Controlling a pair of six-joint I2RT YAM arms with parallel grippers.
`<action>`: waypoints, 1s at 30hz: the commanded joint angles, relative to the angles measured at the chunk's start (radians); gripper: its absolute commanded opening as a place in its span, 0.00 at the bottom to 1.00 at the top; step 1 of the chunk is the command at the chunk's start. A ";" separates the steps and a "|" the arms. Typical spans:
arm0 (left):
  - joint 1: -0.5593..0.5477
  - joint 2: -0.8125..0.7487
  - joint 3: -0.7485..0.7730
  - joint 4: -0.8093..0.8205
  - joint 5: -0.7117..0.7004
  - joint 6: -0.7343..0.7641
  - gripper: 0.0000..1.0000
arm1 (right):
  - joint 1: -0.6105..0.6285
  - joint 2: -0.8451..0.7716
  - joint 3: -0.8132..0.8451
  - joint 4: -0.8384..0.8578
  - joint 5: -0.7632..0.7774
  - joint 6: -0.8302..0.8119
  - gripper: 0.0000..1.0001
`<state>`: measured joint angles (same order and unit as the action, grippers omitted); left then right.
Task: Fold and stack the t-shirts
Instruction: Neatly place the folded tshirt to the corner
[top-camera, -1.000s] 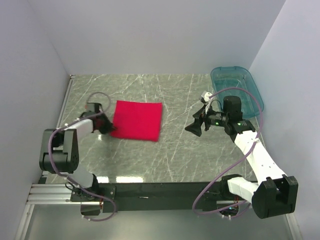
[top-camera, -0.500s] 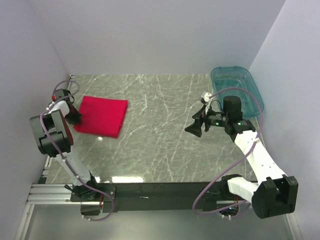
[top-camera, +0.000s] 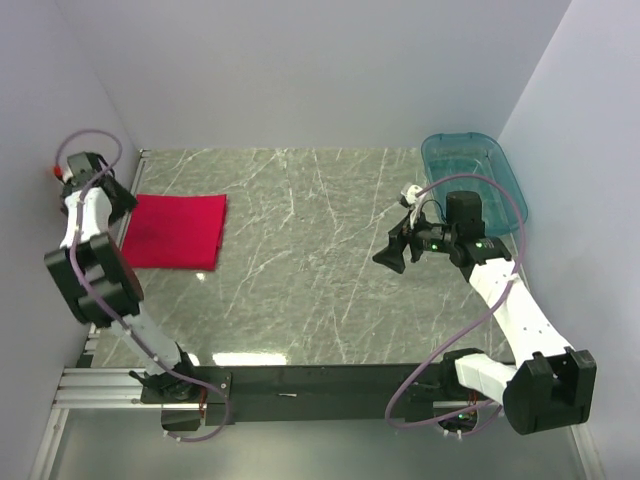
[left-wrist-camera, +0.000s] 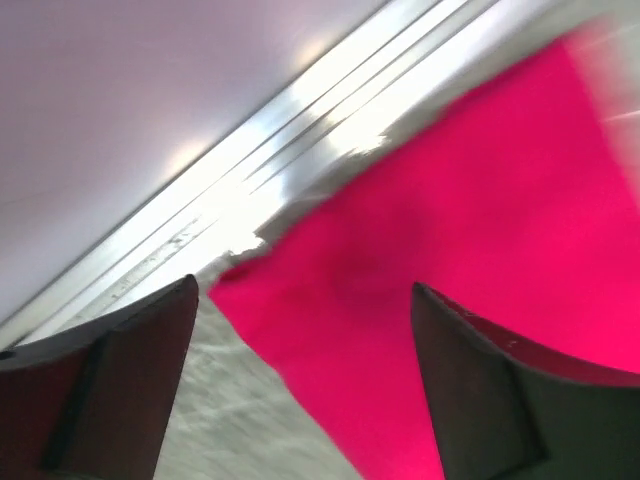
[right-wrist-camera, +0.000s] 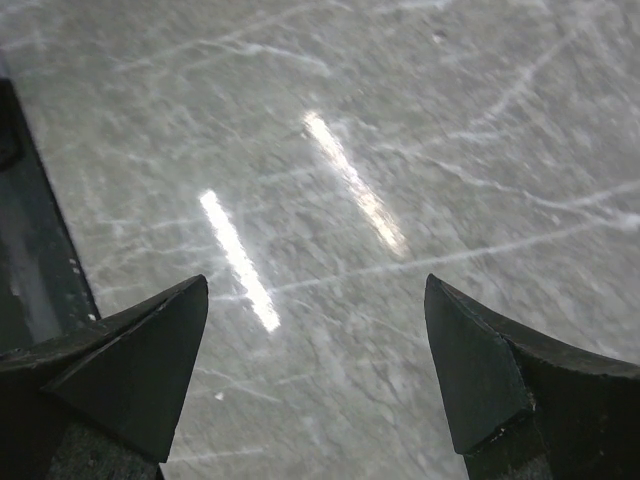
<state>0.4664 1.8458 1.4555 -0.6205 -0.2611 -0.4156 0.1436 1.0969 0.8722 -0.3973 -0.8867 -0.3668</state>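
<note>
Red, soft and light, the folded t-shirt (top-camera: 175, 232) lies flat at the left edge of the table (top-camera: 320, 260), probably best pinched by a hem, with the left gripper (left-wrist-camera: 303, 288) and right gripper (right-wrist-camera: 315, 285) both spread and empty.

There is one red t-shirt (top-camera: 175, 232), lying just under and ahead of the left gripper (top-camera: 118, 203); one teal bin (top-camera: 468, 158), standing behind the right gripper (top-camera: 392, 255). Grippers number two; one table (top-camera: 320, 300) lies beneath both.

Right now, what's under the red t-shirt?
The folded red t-shirt lies flat on the grey marbled table. Only tabletop shows around it; whatever is directly beneath is covered.
</note>
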 joint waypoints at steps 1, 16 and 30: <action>-0.012 -0.256 0.014 0.091 0.078 -0.068 0.95 | -0.007 0.012 0.054 -0.043 0.116 -0.064 0.94; -0.375 -1.047 -0.571 0.294 0.703 0.043 0.99 | -0.019 -0.544 -0.068 0.037 1.100 0.349 1.00; -0.548 -1.243 -0.508 0.022 0.519 0.175 0.99 | -0.114 -0.623 -0.131 -0.060 1.214 0.433 1.00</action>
<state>-0.0780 0.6098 0.9512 -0.5537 0.2638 -0.2703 0.0513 0.4931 0.7444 -0.4690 0.3054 0.0528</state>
